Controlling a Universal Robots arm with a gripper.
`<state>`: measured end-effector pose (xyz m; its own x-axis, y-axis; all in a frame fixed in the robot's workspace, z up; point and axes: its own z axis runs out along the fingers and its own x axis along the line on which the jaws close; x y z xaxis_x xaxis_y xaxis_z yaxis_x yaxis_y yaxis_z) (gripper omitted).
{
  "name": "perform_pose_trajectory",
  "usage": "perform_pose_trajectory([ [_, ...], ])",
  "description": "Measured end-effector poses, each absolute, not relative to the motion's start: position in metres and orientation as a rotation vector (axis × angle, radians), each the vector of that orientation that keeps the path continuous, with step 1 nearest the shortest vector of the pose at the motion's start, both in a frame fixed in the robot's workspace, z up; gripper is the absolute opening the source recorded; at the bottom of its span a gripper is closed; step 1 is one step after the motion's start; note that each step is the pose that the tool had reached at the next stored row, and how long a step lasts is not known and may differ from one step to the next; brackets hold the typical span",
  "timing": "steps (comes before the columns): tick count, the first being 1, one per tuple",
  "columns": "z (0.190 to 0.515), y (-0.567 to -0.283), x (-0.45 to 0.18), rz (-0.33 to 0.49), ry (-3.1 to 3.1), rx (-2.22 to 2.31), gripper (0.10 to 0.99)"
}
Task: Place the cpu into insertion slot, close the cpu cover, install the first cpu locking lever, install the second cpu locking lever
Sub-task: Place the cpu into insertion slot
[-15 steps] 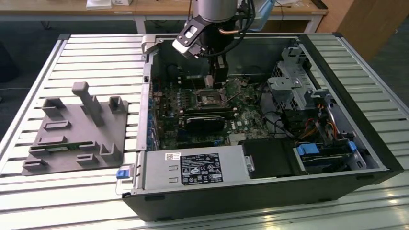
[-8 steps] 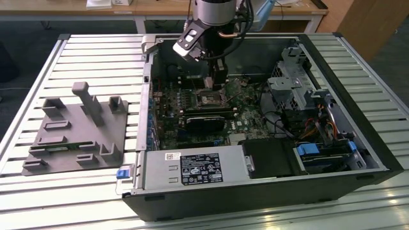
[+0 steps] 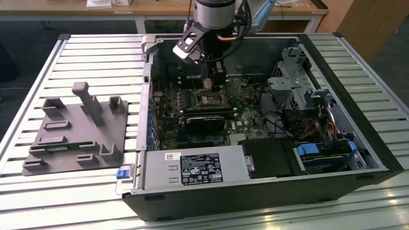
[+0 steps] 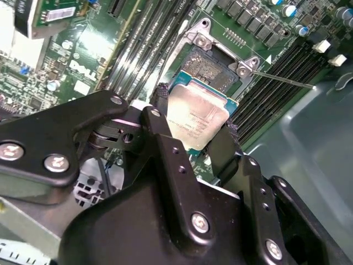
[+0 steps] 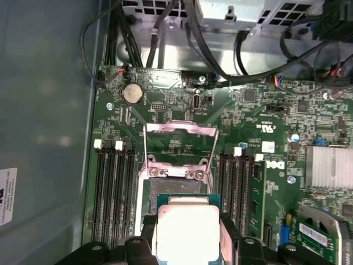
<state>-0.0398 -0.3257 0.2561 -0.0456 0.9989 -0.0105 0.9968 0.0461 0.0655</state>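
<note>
Gripper (image 4: 196,113): fingers (image 4: 165,143) set wide, clamped on two opposite edges of the cpu (image 5: 187,232). Cpu held clear above the board (image 5: 265,110), metal top facing the wrist cameras, just beside the slot (image 5: 161,185) and not seated in it. The slot lies open on the board between the two banks of memory slots (image 5: 113,187). Cover (image 5: 177,127) swung up off the slot. One lever (image 4: 281,80) juts free from a slot corner. In the exterior view the gripper hangs inside the case (image 3: 255,191), over the board's middle.
</note>
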Motion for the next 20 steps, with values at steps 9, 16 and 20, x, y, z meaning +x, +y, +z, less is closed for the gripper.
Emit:
perform_pose_trajectory([
  [9, 0.241, -0.322, -0.04, 0.05, 2.221, 2.136, 0.537],
  [16, 0.234, -0.319, -0.04, 0.05, 2.219, 2.138, 0.537],
  [20, 0.229, -0.319, -0.04, 0.05, 2.218, 2.139, 0.537],
])
